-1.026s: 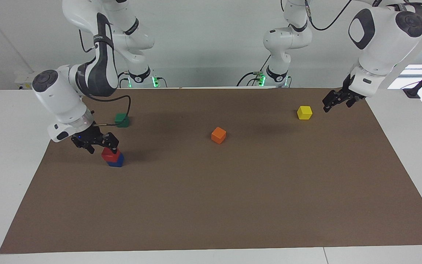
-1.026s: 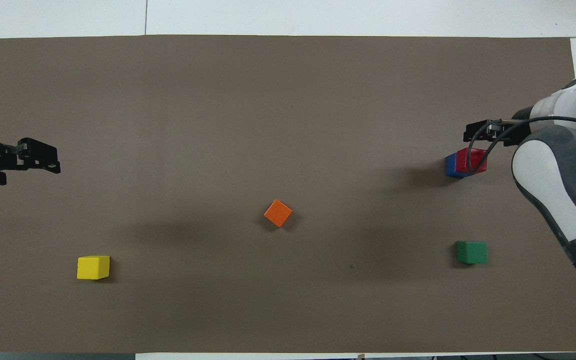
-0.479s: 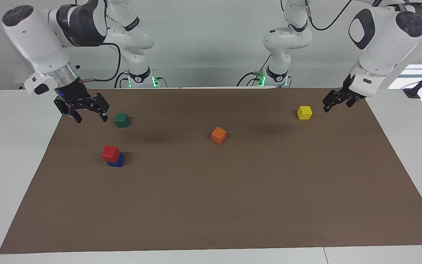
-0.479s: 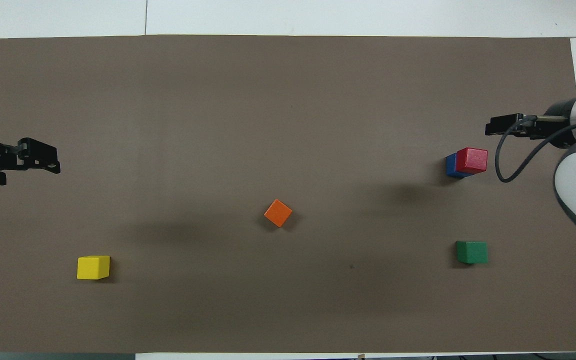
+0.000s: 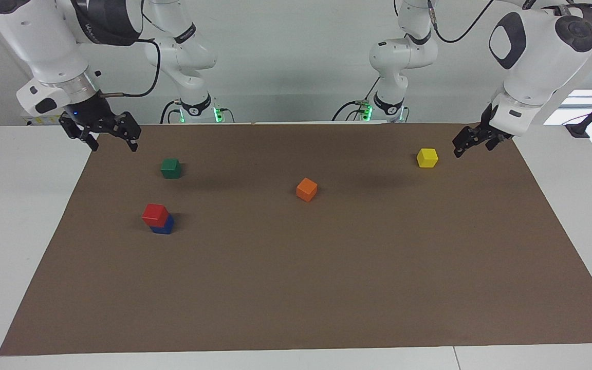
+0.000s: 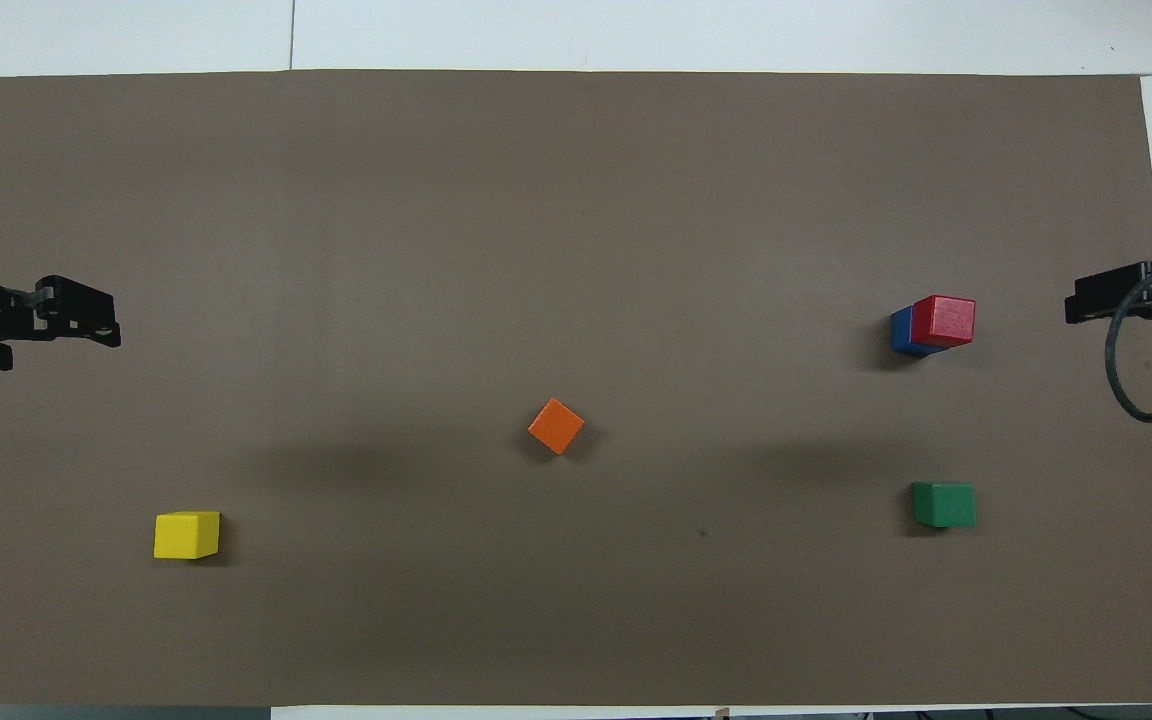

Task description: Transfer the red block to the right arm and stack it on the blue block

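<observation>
The red block (image 5: 154, 214) sits on top of the blue block (image 5: 165, 226), a little askew, toward the right arm's end of the brown mat (image 5: 327, 288). The stack also shows in the overhead view: the red block (image 6: 944, 320) on the blue block (image 6: 899, 333). My right gripper (image 5: 113, 145) is open and empty. It is raised over the mat's edge at the right arm's end, apart from the stack. My left gripper (image 5: 473, 149) is open and empty, waiting over the mat beside the yellow block (image 5: 427, 158).
A green block (image 5: 171, 168) lies nearer to the robots than the stack. An orange block (image 5: 307, 189) lies near the mat's middle. The yellow block (image 6: 186, 535) is toward the left arm's end. White table (image 5: 18, 205) surrounds the mat.
My right gripper let go of the red block on the blue block, then rose and drew back toward the mat's edge. The left arm has not moved.
</observation>
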